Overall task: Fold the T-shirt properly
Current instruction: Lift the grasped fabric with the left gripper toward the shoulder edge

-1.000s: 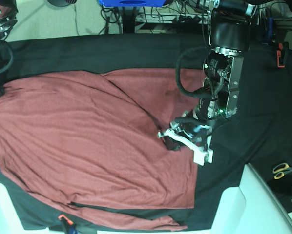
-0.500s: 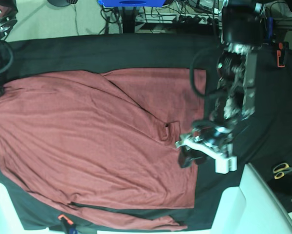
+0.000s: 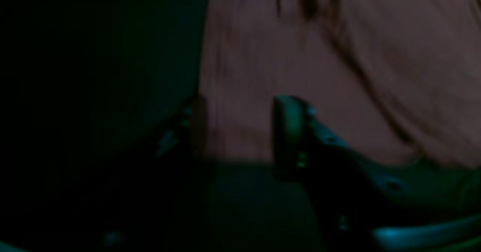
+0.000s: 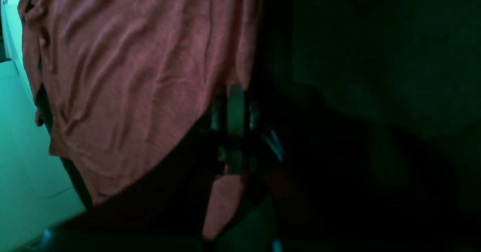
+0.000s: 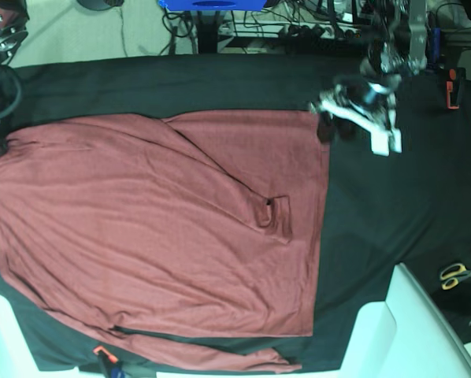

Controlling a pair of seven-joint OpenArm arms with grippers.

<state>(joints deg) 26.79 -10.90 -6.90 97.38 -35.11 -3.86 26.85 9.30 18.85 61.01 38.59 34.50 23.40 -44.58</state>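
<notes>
The rust-red T-shirt (image 5: 141, 228) lies spread across the black table cloth (image 5: 377, 205), with a small puckered fold (image 5: 275, 216) near its right side. My left gripper (image 5: 336, 128) hovers at the shirt's far right corner. In the left wrist view its fingers (image 3: 287, 131) stand apart, the left gripper (image 3: 242, 128) is open, and the shirt's edge (image 3: 263, 75) lies beyond them. My right gripper (image 4: 236, 94) is shut at the T-shirt's (image 4: 131, 75) left edge, apparently pinching the cloth.
Yellow-handled scissors (image 5: 456, 274) lie at the right edge. An orange clamp (image 5: 454, 87) holds the cloth at the far right, and another (image 5: 101, 354) sits at the front. The white table corner (image 5: 424, 331) shows at the front right. Cables crowd the back.
My left gripper let go of the fold near the shirt's right side, opened, and swung away to the shirt's far right corner. The pucker stays where it was dropped. The right arm has not moved.
</notes>
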